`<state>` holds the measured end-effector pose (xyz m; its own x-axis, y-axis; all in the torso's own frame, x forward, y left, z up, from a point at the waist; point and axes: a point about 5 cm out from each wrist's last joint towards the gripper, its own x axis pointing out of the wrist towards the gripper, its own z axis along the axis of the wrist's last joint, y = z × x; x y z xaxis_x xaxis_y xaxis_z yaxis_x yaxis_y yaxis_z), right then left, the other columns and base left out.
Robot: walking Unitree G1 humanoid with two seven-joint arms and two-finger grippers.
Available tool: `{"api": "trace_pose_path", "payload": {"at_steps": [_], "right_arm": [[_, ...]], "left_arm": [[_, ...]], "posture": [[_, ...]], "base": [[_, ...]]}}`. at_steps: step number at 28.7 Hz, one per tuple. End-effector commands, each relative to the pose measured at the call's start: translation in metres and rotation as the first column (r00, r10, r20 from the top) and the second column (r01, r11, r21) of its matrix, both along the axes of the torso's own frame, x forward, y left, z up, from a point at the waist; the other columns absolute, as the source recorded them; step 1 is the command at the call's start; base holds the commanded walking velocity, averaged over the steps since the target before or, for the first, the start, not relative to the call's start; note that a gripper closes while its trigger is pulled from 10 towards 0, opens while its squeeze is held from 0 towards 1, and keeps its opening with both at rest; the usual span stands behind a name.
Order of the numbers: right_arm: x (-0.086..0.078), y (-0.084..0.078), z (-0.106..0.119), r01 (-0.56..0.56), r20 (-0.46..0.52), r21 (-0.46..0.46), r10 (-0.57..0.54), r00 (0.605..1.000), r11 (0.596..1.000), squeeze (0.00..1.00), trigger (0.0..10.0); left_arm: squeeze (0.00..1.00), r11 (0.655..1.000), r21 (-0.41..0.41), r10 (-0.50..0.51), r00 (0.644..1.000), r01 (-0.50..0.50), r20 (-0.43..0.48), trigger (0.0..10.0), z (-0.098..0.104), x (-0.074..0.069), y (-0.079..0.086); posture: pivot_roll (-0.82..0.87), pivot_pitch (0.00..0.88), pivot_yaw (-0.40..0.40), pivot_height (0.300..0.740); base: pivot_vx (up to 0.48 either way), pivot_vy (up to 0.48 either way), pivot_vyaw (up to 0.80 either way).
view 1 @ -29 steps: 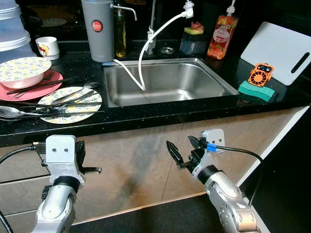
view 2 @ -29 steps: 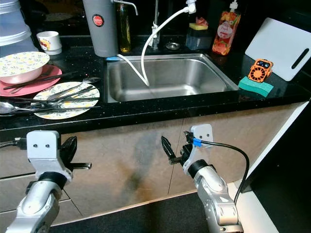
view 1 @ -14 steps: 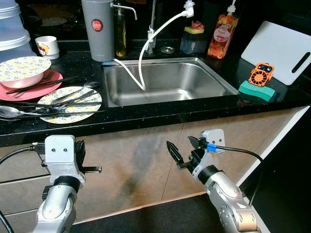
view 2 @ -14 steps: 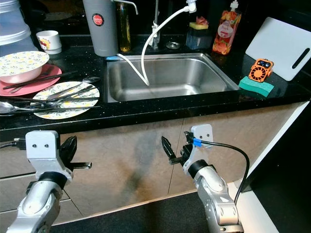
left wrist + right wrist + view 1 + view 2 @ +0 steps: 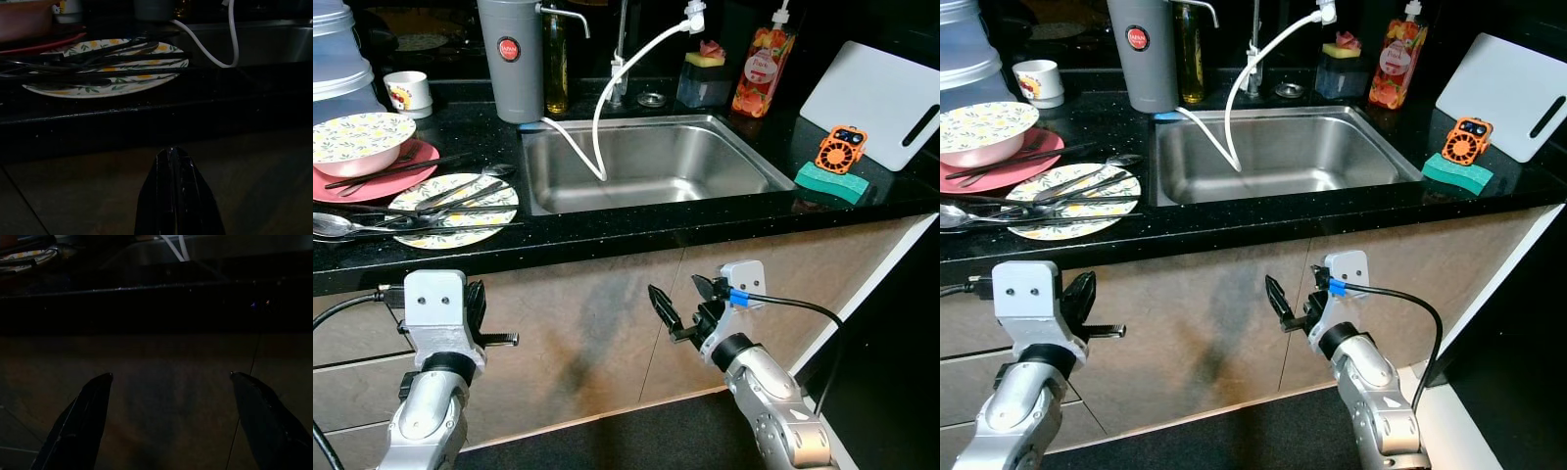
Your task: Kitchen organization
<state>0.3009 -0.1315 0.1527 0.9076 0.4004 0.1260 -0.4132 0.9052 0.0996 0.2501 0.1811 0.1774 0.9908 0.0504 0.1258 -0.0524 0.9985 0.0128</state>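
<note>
A floral plate (image 5: 453, 211) heaped with steel cutlery (image 5: 431, 201) sits on the speckled black counter (image 5: 607, 230), left of the brushed-steel sink (image 5: 651, 162). Below the counter edge, the left gripper (image 5: 177, 161) is pressed closed and empty, while the right gripper (image 5: 683, 305) is spread wide, touching nothing.

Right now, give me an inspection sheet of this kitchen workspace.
Surface: black countertop, steel sink with nothing in it.
Job's things: floral plate under cutlery; bowl on red plate; mug.
Clutter: green sponge, orange fan, cutting board, soap bottle.
Grippers: left gripper shut, right gripper open, both below the counter edge.
Cables: white hose running into the sink.
Surroundings: cabinet fronts.
</note>
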Motion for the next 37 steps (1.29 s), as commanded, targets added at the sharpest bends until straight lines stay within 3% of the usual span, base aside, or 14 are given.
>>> {"api": "trace_pose_path", "payload": {"at_steps": [1,20,37], "right_arm": [[-0.0012,0.0,-0.0007,-0.001,-0.01,0.006,0.001,1.0,1.0,0.0,10.0],[-0.0022,0.0003,-0.0016,-0.007,-0.014,0.004,0.007,1.0,1.0,0.0,10.0],[-0.0039,0.0019,-0.0019,-0.028,-0.021,-0.003,0.028,0.999,1.0,0.0,10.0]], "left_arm": [[0.0,1.0,-0.02,-0.009,1.0,0.009,-0.015,10.0,-0.005,0.0001,-0.0021],[0.0,0.999,-0.026,-0.02,1.0,0.02,-0.011,10.0,-0.0039,0.0003,-0.0042],[0.0,0.999,-0.039,0.007,1.0,-0.009,-0.028,10.0,-0.0061,0.0011,-0.0044]], "posture": [[-0.04,0.124,-0.039,0.74],[-0.04,0.121,-0.041,0.74],[-0.05,0.102,-0.051,0.74]], "base": [[-0.326,0.0,0.0],[-0.38,0.0,0.0],[0.0,0.0,0.0]]}}
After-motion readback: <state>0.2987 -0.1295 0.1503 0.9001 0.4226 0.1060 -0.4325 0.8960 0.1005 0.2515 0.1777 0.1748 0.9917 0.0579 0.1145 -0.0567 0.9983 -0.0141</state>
